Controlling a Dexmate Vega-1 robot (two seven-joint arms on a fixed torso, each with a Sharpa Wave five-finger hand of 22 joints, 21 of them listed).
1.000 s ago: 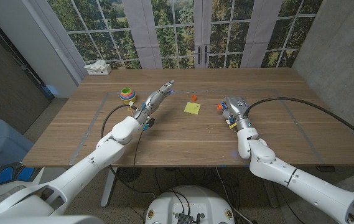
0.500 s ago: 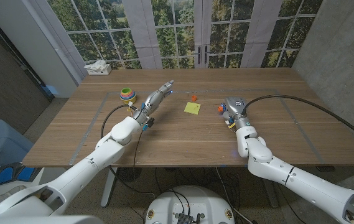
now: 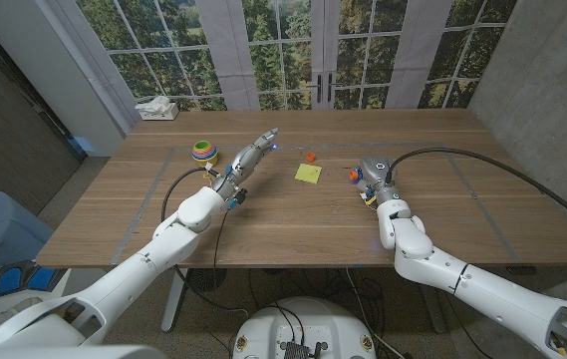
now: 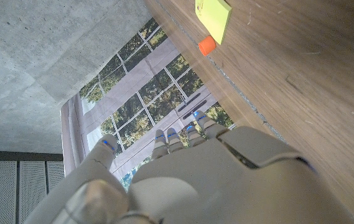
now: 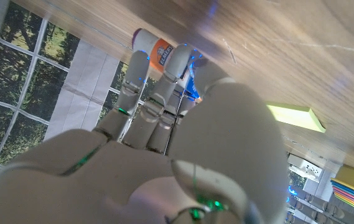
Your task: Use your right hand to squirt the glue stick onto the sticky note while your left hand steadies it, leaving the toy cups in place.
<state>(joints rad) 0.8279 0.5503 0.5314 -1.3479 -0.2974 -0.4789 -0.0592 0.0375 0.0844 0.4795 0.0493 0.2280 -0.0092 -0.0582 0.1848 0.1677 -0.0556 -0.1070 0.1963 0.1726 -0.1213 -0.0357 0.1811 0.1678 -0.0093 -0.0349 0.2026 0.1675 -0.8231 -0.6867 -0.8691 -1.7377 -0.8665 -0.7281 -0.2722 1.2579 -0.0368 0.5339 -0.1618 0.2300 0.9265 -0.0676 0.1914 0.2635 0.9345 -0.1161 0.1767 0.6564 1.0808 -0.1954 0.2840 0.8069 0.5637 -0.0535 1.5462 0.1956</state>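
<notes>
— Where's the sticky note (image 3: 308, 174)?
— Mid-worktop (image 3: 293, 214), a yellow square pad lying flat, with a small orange cap (image 3: 310, 157) just beyond it, apart from it.
— And the glue stick (image 5: 155, 48)?
— Orange label, white end, held on its side to the right of the note, in the right hand's fingers (image 5: 136, 78).
— The toy cups (image 3: 202, 150)?
— A rainbow-coloured nested stack standing far left, well apart from the note.

One sticky note (image 3: 308, 174); one glue stick (image 5: 153, 46); one orange cap (image 3: 310, 157); one cup stack (image 3: 203, 151).
</notes>
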